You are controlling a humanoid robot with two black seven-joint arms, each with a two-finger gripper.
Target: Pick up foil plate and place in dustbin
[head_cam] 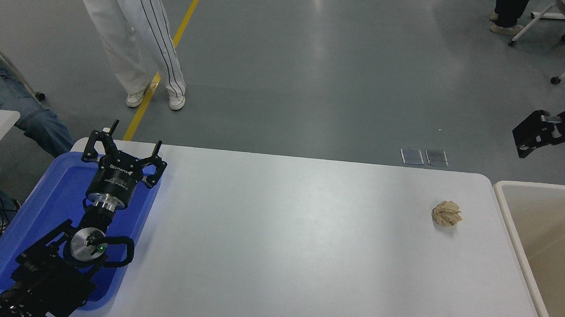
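The foil plate is not in view anywhere on the table. The dustbin (502, 196), cream with a thick pale rim and tan inside, stands against the table's right end, cut off by the picture's edge. What lies deep inside it does not show. My right gripper (531, 133) comes in from the right edge, raised above the dustbin's far corner, only partly in view. My left gripper (123, 144) is open and empty, parked over the blue tray (31, 224) at the lower left.
A small crumpled tan paper ball (446, 214) lies on the white table (283, 244) near its right end, close to the dustbin. A person in white trousers (135, 42) stands beyond the far left corner. Another person's legs in jeans (22, 109) show at the left.
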